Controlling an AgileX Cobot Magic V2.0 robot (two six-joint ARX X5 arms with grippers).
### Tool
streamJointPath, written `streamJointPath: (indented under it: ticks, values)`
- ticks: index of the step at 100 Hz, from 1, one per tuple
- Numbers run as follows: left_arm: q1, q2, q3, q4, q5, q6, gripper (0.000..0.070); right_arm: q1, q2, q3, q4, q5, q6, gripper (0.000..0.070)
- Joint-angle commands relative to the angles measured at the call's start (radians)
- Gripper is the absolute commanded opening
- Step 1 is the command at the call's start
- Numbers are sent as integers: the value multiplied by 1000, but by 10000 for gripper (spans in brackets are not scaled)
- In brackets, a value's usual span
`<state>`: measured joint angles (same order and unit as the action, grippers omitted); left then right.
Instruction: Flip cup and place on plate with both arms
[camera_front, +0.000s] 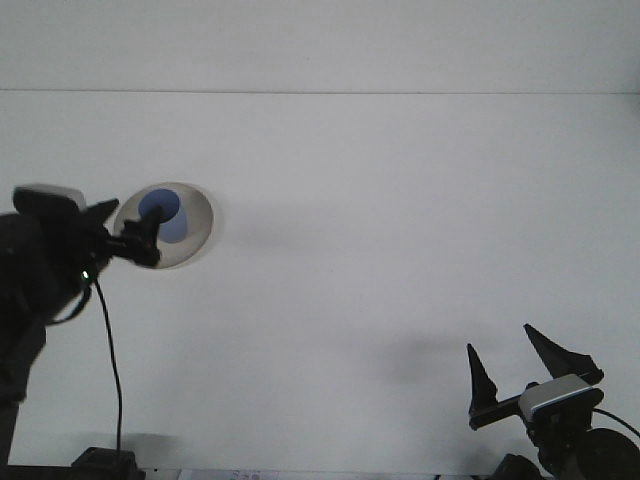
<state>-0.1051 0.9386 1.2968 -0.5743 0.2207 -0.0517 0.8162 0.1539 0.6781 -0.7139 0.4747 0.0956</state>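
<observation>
Landmark: the plate (190, 235), pale and round, on the white table (400, 250) at mid-left.

Nearest the camera, far to the lower right of the plate: right gripper (515, 365), at the frame's bottom edge. Its two dark pointed fingers (480, 375) stand up and splayed well apart, nothing between them. A silver-grey camera block (560, 397) sits just below them.

Bottom left, below the plate: a thin black cable (110, 360) hangs down to a small dark base at the table edge.

Left gripper (128, 235) reaches in from the left, its dark tips overlapping the plate's left rim. Fingers appear mostly open, holding nothing.

On the plate: blue cup (160, 215), upright, mouth upward, standing at the plate's middle, just right of the left gripper tips, not held.
</observation>
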Motion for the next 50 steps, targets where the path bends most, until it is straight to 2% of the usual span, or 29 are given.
streamJointPath:
  ticks: [1,14,19,35,50]
  values:
    - [-47,-108,-162,81,6,-20,470,8,5,8,10,5,13,630]
    - [-149,-319,-444,220,6,-144,470,8,5,8,10,5,12,629]
    - [-175,-391,-531,247,6,-172,470,8,5,8,10,5,11,629]
    - [-222,-547,-702,261,6,-176,469,8,4,7,10,4,9,629]
    - [-227,-603,-735,257,6,-177,462,8,4,7,10,-6,11,616]
